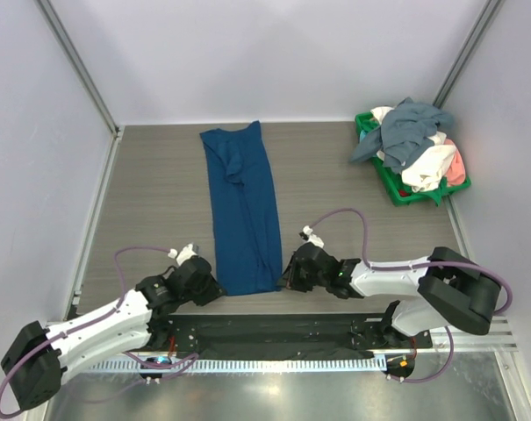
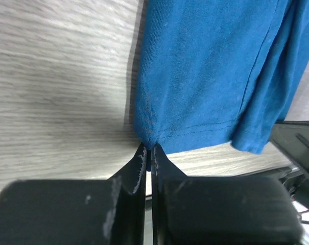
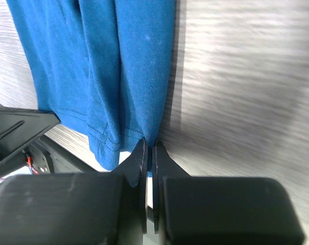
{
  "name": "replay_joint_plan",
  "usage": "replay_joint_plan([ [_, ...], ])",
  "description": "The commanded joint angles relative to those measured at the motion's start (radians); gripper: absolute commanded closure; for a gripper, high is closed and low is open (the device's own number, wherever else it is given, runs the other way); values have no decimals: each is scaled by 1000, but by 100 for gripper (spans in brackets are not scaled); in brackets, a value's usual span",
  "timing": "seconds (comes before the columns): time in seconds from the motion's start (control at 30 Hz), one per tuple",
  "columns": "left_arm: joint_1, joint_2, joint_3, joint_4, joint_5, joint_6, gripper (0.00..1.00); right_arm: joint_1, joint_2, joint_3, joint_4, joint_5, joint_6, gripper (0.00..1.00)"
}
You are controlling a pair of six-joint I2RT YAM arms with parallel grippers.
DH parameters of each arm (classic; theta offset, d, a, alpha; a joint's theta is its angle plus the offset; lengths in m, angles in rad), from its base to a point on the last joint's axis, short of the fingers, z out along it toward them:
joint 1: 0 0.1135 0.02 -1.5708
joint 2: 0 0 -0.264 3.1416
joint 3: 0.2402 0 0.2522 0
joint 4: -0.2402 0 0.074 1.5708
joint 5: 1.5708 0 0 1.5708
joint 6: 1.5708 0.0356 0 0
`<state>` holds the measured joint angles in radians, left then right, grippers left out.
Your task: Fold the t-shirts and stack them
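Two pinches set: left gripper [image 2: 149, 148] and right gripper [image 3: 148, 145] clamp the blue t-shirt [image 1: 240, 210] at its near-hem corners | step: tug straight | tip: keep both corners low, pull toward near table edge together

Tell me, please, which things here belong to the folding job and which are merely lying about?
Job: blue t-shirt, pinched at its near corners by left gripper and right gripper; heaped t-shirts.
Lying about: green basket holding that heap.

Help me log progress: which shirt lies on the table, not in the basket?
The blue shirt, a long flat strip; the grey, white and pink ones are heaped in the green basket.
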<state>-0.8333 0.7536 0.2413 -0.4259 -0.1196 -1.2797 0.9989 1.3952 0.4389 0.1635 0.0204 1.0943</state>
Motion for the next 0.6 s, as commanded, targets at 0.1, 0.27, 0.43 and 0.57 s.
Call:
replay_joint_plan([
  [0.1,-128,-6,58,-125,-78,-55,100,27,-107,-75,-237,62,-28,99],
  [0.27,-243,-8,134,-203,-156,-116,100,79,-202,-83,-323,84,12,99],
  [0.43,-282,50,343,-338,-285,-38,100,84,-331,42,-475,170,-37,99],
  [0.57,-282,148,488,-390,-385,45,100,43,-334,210,-602,194,-123,99],
])
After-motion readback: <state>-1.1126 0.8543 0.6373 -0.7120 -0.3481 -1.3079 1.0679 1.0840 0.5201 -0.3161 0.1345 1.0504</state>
